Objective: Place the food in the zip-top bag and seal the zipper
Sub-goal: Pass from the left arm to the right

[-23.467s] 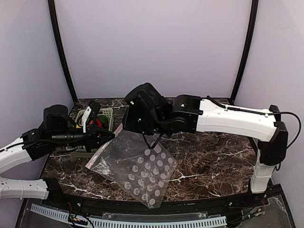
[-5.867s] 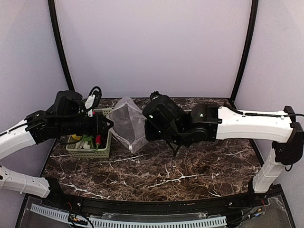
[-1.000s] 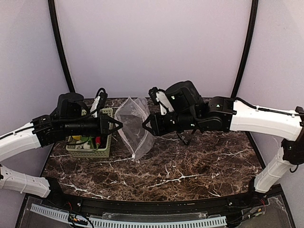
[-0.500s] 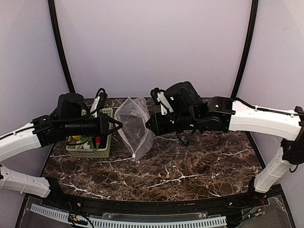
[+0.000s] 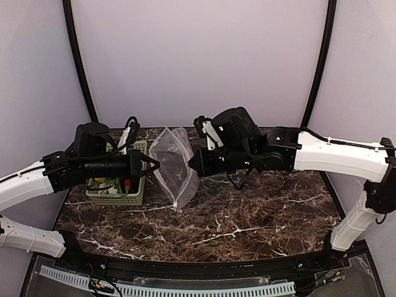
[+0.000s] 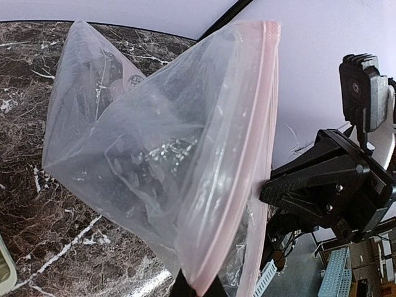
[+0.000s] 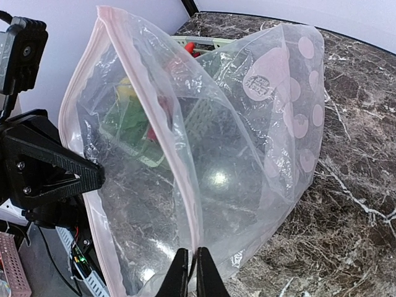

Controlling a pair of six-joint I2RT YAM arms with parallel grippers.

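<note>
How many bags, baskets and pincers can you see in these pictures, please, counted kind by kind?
zip-top bag: 1
mesh basket: 1
pincers: 2, the left pincer and the right pincer
Total: 4

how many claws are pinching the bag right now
2. The left claw pinches the mouth rim of the zip-top bag on its left; the right claw pinches the opposite rim.
</note>
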